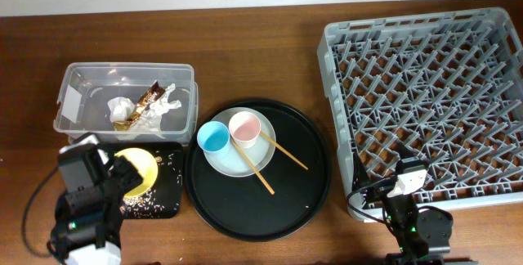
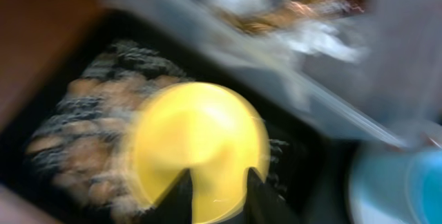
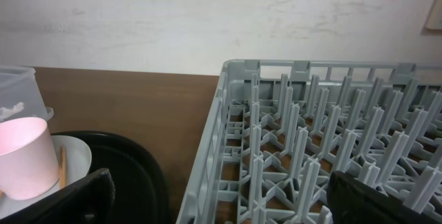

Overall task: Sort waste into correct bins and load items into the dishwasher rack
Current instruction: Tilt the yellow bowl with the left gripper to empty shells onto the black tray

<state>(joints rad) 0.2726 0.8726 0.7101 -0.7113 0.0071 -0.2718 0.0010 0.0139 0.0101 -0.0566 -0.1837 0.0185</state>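
My left gripper is opening, empty, above the yellow bowl in the small black tray. Beige food scraps lie in that tray. The clear tub holds the white napkin and the gold wrapper. The blue cup, the pink cup and the chopsticks rest on the pale plate. My right gripper is open and empty at the front left corner of the grey rack.
The plate sits on a large round black tray between the small tray and the rack. The left wrist view is blurred. A wall runs behind the table's far edge.
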